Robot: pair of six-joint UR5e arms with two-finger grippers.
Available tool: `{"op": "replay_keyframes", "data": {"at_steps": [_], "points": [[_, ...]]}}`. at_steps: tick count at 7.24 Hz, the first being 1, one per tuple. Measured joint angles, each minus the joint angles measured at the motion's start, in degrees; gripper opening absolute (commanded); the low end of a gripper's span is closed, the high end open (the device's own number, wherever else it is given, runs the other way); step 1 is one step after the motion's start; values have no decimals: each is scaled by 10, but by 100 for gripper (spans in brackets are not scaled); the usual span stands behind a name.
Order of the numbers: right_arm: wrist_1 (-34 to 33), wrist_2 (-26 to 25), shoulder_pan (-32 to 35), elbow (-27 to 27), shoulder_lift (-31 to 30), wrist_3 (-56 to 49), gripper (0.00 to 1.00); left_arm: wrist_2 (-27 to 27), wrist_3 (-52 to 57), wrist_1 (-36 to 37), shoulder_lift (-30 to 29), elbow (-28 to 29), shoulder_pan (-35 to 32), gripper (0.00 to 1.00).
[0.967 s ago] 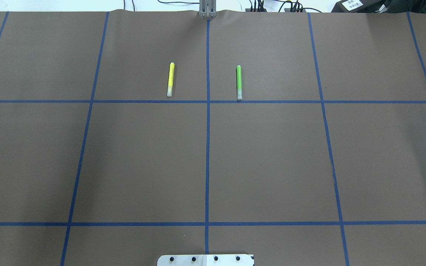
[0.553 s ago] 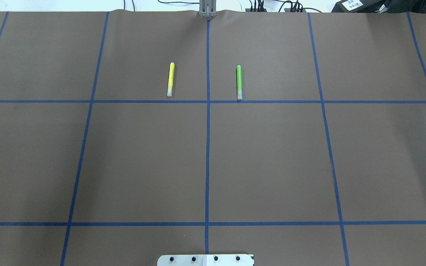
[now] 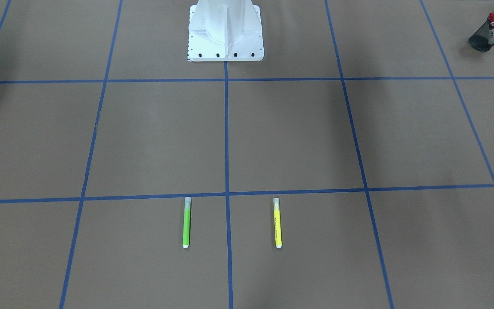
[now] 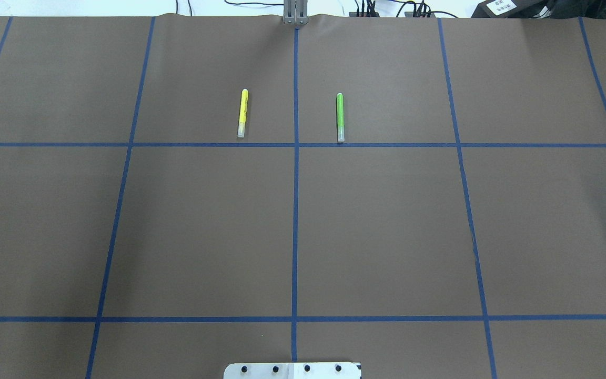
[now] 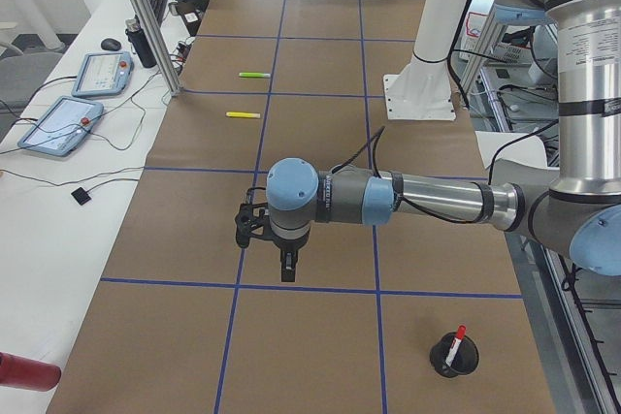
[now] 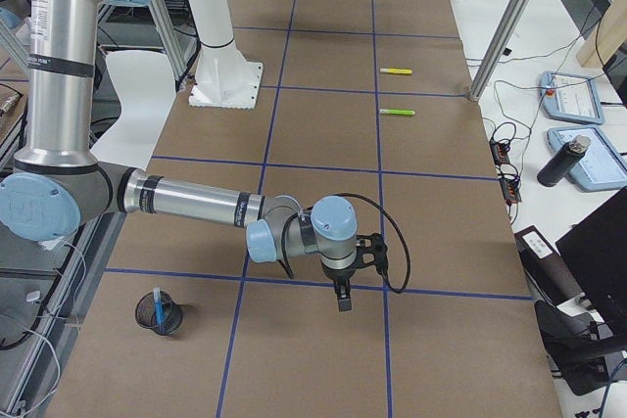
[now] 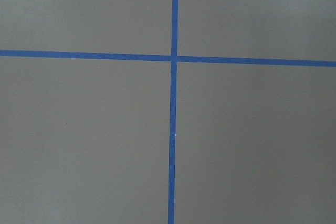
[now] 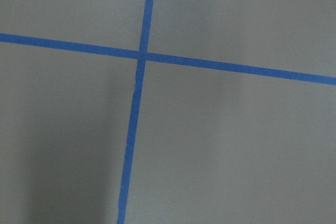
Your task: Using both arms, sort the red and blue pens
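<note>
Nothing has shifted in the overhead view over the last second: the yellow highlighter and green highlighter lie where they lay, parallel, one on each side of the centre blue tape line. Only the side views show the two grippers. The left gripper hangs from the near left arm, pointing down above the brown paper; the right gripper hangs likewise from the right arm. Whether either is wide or narrow I cannot tell from here. Both wrist cameras see only paper and a tape crossing. Two task pens are in view, each standing in its own cup. The one red marker, white-barrelled with a red cap uppermost, leans in a black mesh cup on the robot's left, also seen in the front view's far corner. The one blue highlighter, slim, stands in a second mesh cup on the robot's right, shown by the right side view alone. Between the arms rises a white pedestal.
</note>
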Motion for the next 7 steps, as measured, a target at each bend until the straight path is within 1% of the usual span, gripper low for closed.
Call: {"op": "replay_keyframes", "data": {"at_steps": [1,3,4,5,7], "points": [[-23,16,1,14,4,0,100,1,0,-1,0,0,0,100],[-174,18,6,110,5,-11,100,1,-1,-4,0,0,0,100],[-222,8,9,145,-1,-25,100,1,-1,-4,0,0,0,100],[-239,-8,10,157,-8,-39,100,1,-2,-4,-1,2,0,100],[-246,-25,13,153,-15,-49,100,2,-3,-5,-4,10,0,100]]}}
